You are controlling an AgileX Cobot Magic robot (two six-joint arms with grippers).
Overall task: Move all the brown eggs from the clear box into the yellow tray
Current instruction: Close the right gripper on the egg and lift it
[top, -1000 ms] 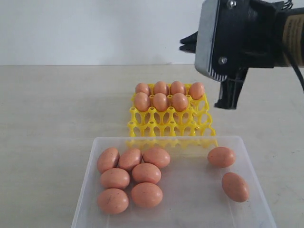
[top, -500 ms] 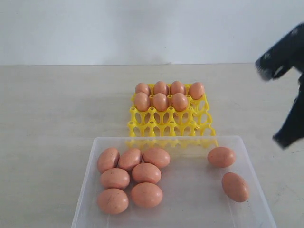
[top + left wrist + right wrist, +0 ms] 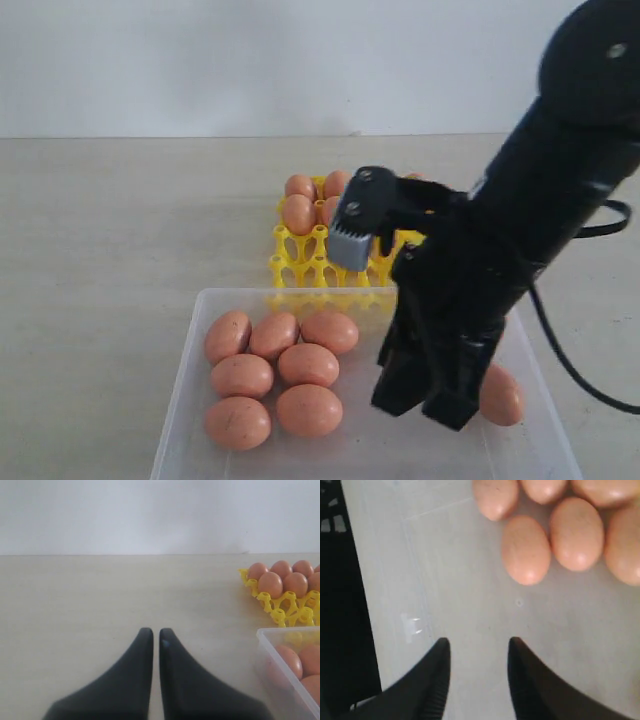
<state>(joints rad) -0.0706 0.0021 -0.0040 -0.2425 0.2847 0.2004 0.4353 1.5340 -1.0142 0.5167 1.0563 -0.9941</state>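
A second ago the right arm hung high to the right of the yellow tray. Now it has swung down over the clear box, and the right pincer points at the box's bare floor. Its jaws, which were together, now stand apart with nothing between them. Just beyond its tips in the right wrist view lies a cluster of brown eggs, seven of them in the exterior view, near but not touched. To the pincer's other side one more egg shows partly from behind the arm. A second egg lay there before and is now hidden. None of the eggs that show appears to have shifted, so this looks like the start of a fresh pick. The opened jaws look set to close on the cluster's nearest egg, with roughly half the eggs left to carry. Those already in the tray sit in the rows farthest beyond the pincer, so the nearer cups are free. The left pincer hangs well to the side over bare tabletop, its jaws together and holding nothing. The tabletop is pale, matte beige with a faint grain, and behind it stands a plain white wall.
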